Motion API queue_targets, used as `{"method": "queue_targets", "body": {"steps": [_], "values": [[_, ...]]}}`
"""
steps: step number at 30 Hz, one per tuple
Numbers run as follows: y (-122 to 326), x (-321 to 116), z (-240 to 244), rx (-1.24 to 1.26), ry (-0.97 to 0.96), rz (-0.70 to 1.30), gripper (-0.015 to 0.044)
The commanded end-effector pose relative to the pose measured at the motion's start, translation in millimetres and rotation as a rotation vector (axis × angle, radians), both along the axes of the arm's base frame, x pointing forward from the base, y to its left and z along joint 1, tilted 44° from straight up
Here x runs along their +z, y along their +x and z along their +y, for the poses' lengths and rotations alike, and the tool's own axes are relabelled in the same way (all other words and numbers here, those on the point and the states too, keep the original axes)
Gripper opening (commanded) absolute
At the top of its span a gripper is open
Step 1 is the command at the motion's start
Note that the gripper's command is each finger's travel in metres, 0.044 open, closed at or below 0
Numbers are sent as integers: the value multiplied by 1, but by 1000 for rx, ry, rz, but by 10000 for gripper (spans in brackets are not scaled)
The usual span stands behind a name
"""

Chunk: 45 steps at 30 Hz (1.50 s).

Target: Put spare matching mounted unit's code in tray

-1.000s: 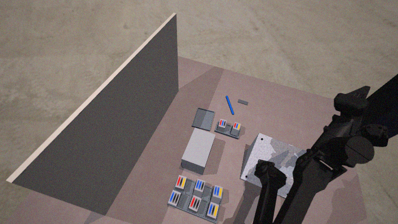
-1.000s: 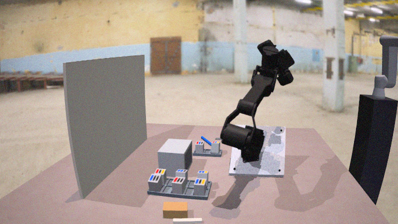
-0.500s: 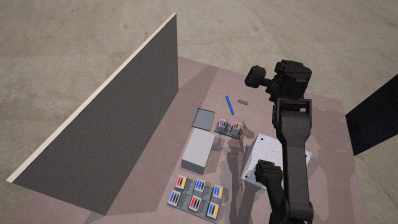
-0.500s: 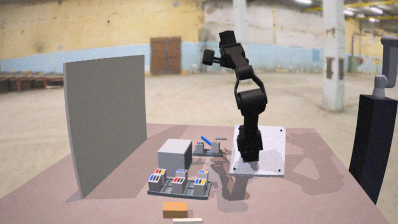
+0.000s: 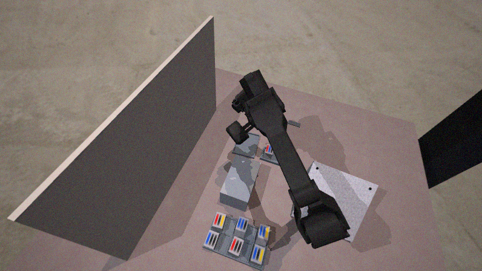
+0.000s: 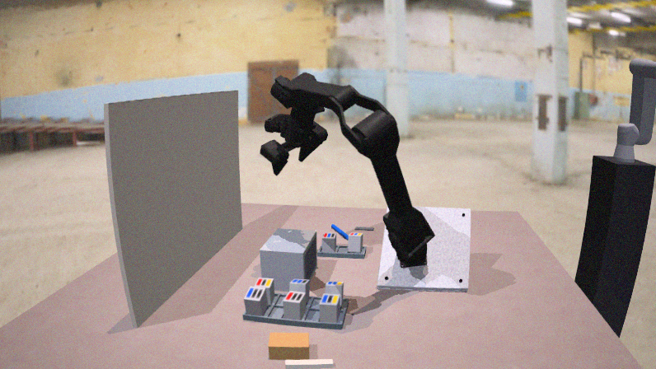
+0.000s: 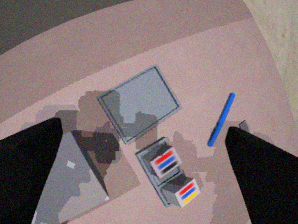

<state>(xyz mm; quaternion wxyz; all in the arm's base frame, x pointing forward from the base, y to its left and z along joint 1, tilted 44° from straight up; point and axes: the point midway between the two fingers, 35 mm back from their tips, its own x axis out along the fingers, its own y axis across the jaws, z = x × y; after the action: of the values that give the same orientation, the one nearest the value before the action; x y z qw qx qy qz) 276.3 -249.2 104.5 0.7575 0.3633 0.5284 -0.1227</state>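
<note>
- Claw (image 6: 290,162) is wide open and holds nothing. It hangs high above the back of the surface (image 6: 504,320), roughly over the tray (image 5: 247,145), and points down.
- The task's thing is one of six spares in the rack (image 6: 293,320) at the front edge, near the arm base and well apart from the claw. None has been picked yet.
- Risk: picking the wrong spare. The stripe codes are close, e.g. blue-black-yellow (image 5: 258,253) vs blue-yellow (image 5: 264,231), so a quick read could mix them up.
- Risk: reading the wrong reference. The grey box (image 5: 240,183) shows no code in these views. The small holder (image 7: 169,172) beside the tray carries two striped blocks, and I cannot tell which item is the mounted unit. From this height the wrist view is grainy, so a stripe colour could be misjudged.
- Risk: the spares sit tightly packed in the rack. Fingers this wide could straddle two, or nudge a neighbour on the way down.
- Risk: the tall panel (image 6: 174,197) stands just beside the box and tray, so a swing to see behind the box could hit it.
- Risk: the blue stick (image 7: 221,119) lies near the tray, and a low pass could sweep it.
- Risk: letting go too high could bounce the spare out of the shallow tray.
</note>
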Motion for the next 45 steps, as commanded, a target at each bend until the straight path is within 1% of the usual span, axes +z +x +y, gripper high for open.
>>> {"method": "queue_targets", "body": {"steps": [1, 6, 8, 26, 28, 30, 33, 37, 42, 43, 45], "values": [[36, 0, 45, 251, 107, -8, 440], [76, 5, 120, 584, 285, -29, 440], [84, 7, 139, 658, 330, -35, 440], [83, 6, 140, 654, 339, -28, 440], [71, -7, 123, 553, 364, 31, 440], [49, -26, 100, 393, 405, 120, 440], [12, -53, 71, 152, 470, 248, 440], [-45, -87, 45, -184, 566, 419, 440], [-126, -124, 36, -622, 703, 636, 440], [-139, -129, 37, -690, 726, 670, 440], [-148, -133, 39, -744, 744, 697, 440]]}}
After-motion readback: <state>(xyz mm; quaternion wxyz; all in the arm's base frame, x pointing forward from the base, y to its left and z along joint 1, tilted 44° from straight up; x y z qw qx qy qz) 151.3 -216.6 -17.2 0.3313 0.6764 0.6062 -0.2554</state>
